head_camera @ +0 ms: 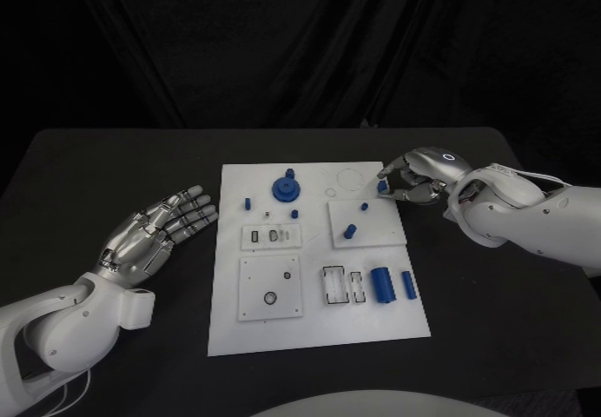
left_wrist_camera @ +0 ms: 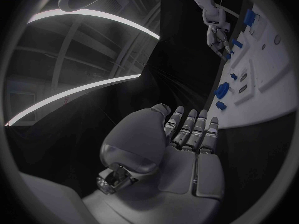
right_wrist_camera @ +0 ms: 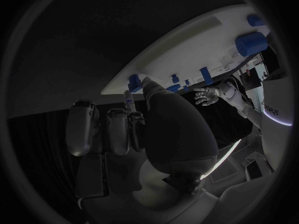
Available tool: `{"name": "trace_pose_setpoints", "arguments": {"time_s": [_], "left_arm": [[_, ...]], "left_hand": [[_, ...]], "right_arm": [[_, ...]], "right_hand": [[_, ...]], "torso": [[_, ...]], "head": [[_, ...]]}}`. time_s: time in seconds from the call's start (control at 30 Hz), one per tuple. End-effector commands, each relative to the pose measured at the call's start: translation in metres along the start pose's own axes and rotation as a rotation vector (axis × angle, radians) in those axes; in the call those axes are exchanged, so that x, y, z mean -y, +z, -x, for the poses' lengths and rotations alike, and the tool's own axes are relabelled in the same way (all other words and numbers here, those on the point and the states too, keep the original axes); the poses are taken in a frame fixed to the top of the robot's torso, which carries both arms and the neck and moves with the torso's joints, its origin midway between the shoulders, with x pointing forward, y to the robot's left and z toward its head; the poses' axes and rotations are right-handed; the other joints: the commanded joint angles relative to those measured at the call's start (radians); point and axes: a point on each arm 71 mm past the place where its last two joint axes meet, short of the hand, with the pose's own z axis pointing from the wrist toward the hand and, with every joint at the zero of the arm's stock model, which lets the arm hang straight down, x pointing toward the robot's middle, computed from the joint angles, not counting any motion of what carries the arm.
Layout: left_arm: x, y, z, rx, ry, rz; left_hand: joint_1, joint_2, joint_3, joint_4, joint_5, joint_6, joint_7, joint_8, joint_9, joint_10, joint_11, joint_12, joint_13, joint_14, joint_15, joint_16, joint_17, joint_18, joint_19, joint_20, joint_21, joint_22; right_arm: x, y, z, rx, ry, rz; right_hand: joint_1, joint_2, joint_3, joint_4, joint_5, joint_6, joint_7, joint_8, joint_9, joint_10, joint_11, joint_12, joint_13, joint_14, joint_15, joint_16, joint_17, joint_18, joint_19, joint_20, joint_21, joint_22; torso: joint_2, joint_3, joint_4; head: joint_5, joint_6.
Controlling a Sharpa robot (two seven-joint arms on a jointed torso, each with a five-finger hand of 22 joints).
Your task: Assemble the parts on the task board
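Observation:
The white task board [head_camera: 326, 334] lies in the middle of the black table. My right hand [head_camera: 416, 181] hovers at the board's far right corner and has its thumb and fingertips around a small blue part [head_camera: 383, 185], not yet pinching it; the right wrist view shows that part [right_wrist_camera: 133, 82] at the thumb tip, close to the board [right_wrist_camera: 187, 50]. My left hand [head_camera: 156, 230] lies open to the left of the board, fingers spread and holding nothing, as the left wrist view [left_wrist_camera: 187, 139] confirms. A blue round gear [head_camera: 288, 187] stands near the far edge, and two blue cylinders [head_camera: 393, 285] lie at the near right.
Small blue pegs [head_camera: 351, 231] stand on the board's middle plates. A white plate with holes [head_camera: 271, 287] and a framed slot [head_camera: 336, 285] sit at the near part. Black table [head_camera: 113, 174] surrounds the board, with a dark curtain behind.

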Motion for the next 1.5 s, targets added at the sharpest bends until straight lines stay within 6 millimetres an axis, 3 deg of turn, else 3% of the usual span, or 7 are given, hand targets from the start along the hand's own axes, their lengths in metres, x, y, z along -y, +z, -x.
{"name": "trace_pose_setpoints", "arguments": {"time_s": [0.03,0.13,0.63,0.93,1.03,1.37,1.5], "left_arm": [[0.0104,-0.0014,-0.0008,-0.010,-0.010,-0.154],[0.0103,-0.0013,-0.0007,-0.011,-0.010,-0.153],[0.0097,-0.0008,0.0004,-0.007,-0.014,-0.149],[0.0094,-0.0006,0.0006,-0.007,-0.016,-0.147],[0.0092,-0.0005,0.0005,-0.008,-0.016,-0.146],[0.0091,-0.0010,0.0013,-0.006,-0.016,-0.141],[0.0089,-0.0008,0.0013,-0.007,-0.016,-0.139]], "left_hand": [[-0.011,0.002,0.008,-0.001,0.005,0.006,0.031,0.006,0.001,0.003,0.004,0.007,0.001,0.006,0.002,0.002,0.001,-0.004,0.005,0.000,0.006,-0.001],[-0.012,0.002,0.010,0.000,0.005,0.005,0.031,0.006,0.001,0.003,0.004,0.007,0.001,0.005,0.002,0.003,0.001,-0.004,0.004,0.000,0.005,-0.001],[-0.012,0.002,0.010,0.000,0.005,0.005,0.031,0.006,0.001,0.003,0.004,0.007,0.001,0.005,0.002,0.003,0.001,-0.004,0.004,0.000,0.005,-0.001],[-0.013,0.002,0.012,0.000,0.005,0.004,0.031,0.005,0.001,0.003,0.004,0.006,0.001,0.004,0.002,0.002,0.001,-0.004,0.004,0.000,0.005,-0.001],[-0.013,0.002,0.012,0.000,0.005,0.004,0.031,0.005,0.001,0.003,0.004,0.006,0.001,0.004,0.002,0.002,0.001,-0.004,0.004,0.000,0.005,-0.001],[-0.014,0.001,0.014,0.000,0.005,0.005,0.032,0.005,0.001,0.003,0.004,0.007,0.001,0.004,0.002,0.003,0.001,-0.004,0.003,0.000,0.005,-0.001],[-0.014,0.001,0.014,0.000,0.005,0.005,0.032,0.005,0.001,0.003,0.004,0.007,0.001,0.004,0.002,0.003,0.001,-0.004,0.003,0.000,0.005,-0.001]], "right_arm": [[0.0002,-0.0009,-0.0023,-0.001,0.008,0.002],[0.0006,-0.0011,-0.0030,0.002,0.014,0.000],[0.0012,0.0017,-0.0057,-0.012,0.028,-0.017],[-0.0005,0.0040,-0.0069,-0.016,0.029,-0.019],[-0.0008,0.0043,-0.0069,-0.014,0.029,-0.019],[-0.0014,0.0049,-0.0063,-0.003,0.029,-0.017],[-0.0022,0.0055,-0.0061,0.004,0.030,-0.015]], "right_hand": [[0.001,-0.002,-0.014,0.004,-0.025,0.006,-0.001,0.000,-0.003,0.066,0.008,-0.006,0.221,0.076,0.008,-0.008,0.151,-0.001,-0.004,0.003,-0.005,0.123],[-0.016,-0.009,-0.036,0.005,-0.045,-0.014,-0.004,-0.011,-0.011,0.063,0.008,-0.009,0.217,0.075,0.007,-0.011,0.149,0.000,-0.005,0.004,-0.010,0.123],[0.012,-0.003,-0.040,-0.001,-0.038,-0.028,-0.004,-0.009,-0.018,0.056,0.006,-0.015,0.211,0.072,0.006,-0.020,0.140,0.003,-0.011,0.003,-0.026,0.117],[0.076,0.009,-0.027,-0.010,0.054,0.011,-0.002,0.007,-0.009,0.049,0.007,-0.021,0.204,0.068,0.007,-0.034,0.127,0.006,-0.018,0.004,-0.046,0.112],[0.102,0.014,-0.017,-0.018,0.104,0.048,0.000,0.024,0.004,0.049,0.008,-0.022,0.204,0.068,0.008,-0.035,0.126,0.007,-0.017,0.004,-0.049,0.112],[0.117,0.020,-0.013,-0.024,0.120,0.090,-0.001,0.049,0.026,0.050,0.007,-0.021,0.206,0.068,0.007,-0.037,0.126,0.007,-0.017,0.003,-0.052,0.114],[0.119,0.023,-0.017,-0.025,0.116,0.115,-0.003,0.074,0.046,0.051,0.007,-0.020,0.207,0.069,0.007,-0.036,0.127,0.007,-0.015,0.003,-0.053,0.115]], "torso": [[0.000,-0.0004,0.0003],[0.000,-0.0003,-0.0008],[0.000,0.0004,-0.0006],[-0.001,0.0000,-0.0003],[-0.001,-0.0001,0.0003],[-0.001,-0.0007,-0.0004],[-0.001,-0.0009,-0.0006]], "head": [[-0.001,-0.001],[0.000,-0.001],[0.002,-0.001],[0.004,-0.002],[0.003,-0.002],[0.004,0.000],[0.005,-0.003]]}}
